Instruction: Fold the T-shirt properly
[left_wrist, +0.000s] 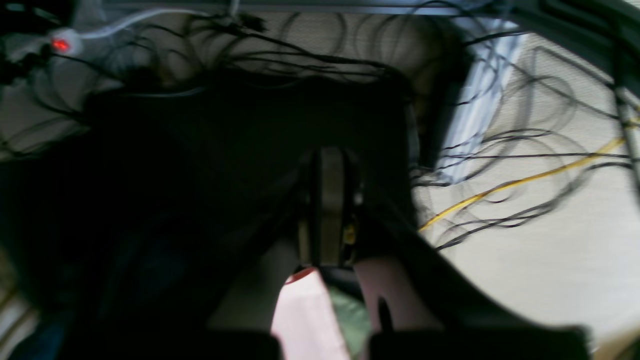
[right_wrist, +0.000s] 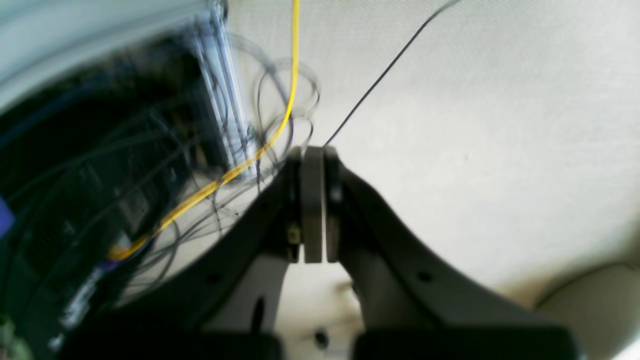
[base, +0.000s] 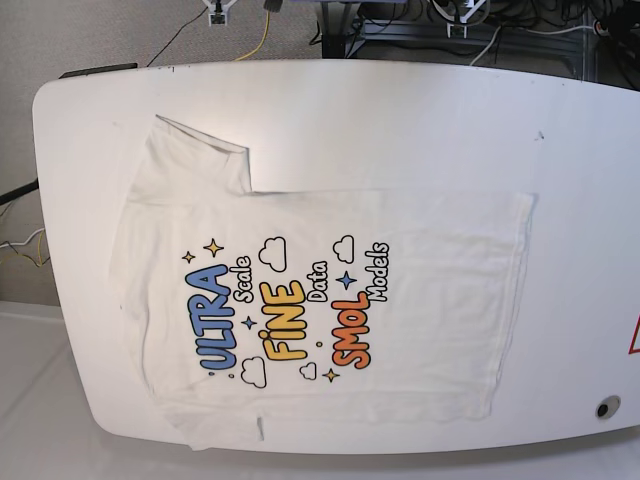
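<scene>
The left gripper (left_wrist: 327, 200) and right gripper (right_wrist: 314, 200), each pressed together on nothing, point at tangled cables (left_wrist: 500, 150) off the bench (base: 420, 110), where the T-shirt (base: 320, 300) lies spread flat, print up, away from both.

A white table (base: 420, 110) with rounded corners carries a white T-shirt (base: 420, 290), spread flat, print up, its collar end toward the left edge.
</scene>
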